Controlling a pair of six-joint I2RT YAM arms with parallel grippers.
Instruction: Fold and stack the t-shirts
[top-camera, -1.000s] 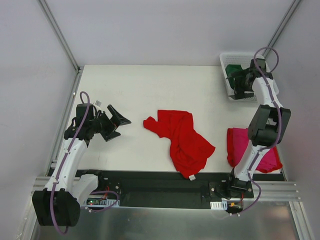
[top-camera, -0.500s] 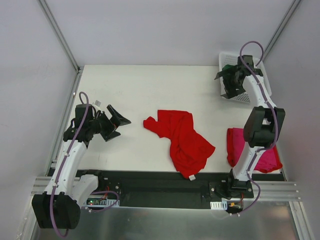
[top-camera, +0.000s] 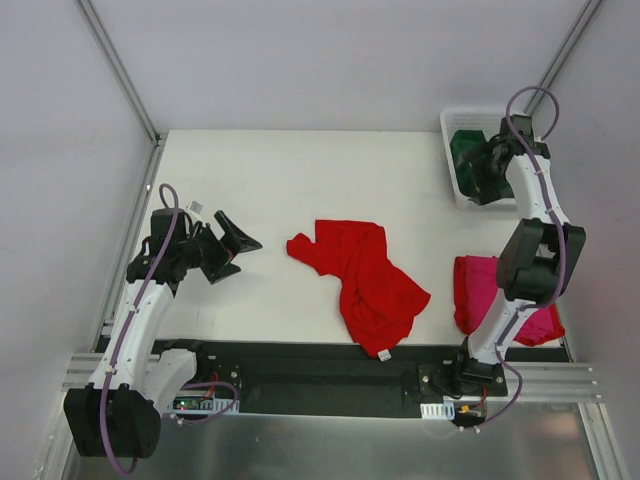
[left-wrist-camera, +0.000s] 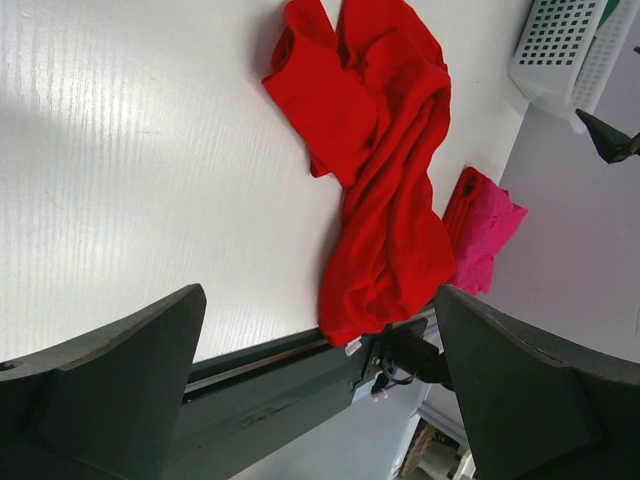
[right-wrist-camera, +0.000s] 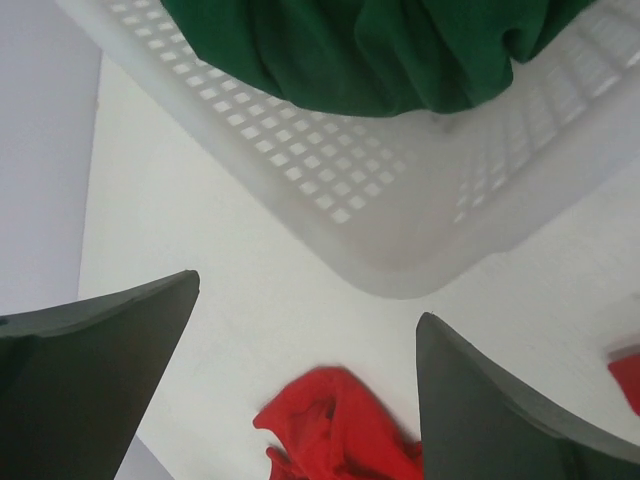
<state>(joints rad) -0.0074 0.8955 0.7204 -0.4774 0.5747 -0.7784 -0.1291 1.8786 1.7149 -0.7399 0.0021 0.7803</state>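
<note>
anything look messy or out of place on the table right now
The red t-shirt lies crumpled and twisted mid-table, unfolded. The green t-shirt sits bunched in the white basket. Only the pink t-shirt, near the right edge, looks folded.

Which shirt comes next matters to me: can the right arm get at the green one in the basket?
Probably yes. The right gripper hangs open close by the basket, and the green shirt lies uncovered inside; only the basket wall stands between them.

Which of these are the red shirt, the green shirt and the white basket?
red t-shirt (top-camera: 370, 285), top view, middle of the crumpled cloth
green t-shirt (right-wrist-camera: 380, 50), right wrist view, bunched folds
white basket (right-wrist-camera: 330, 170), right wrist view, lattice wall
</note>
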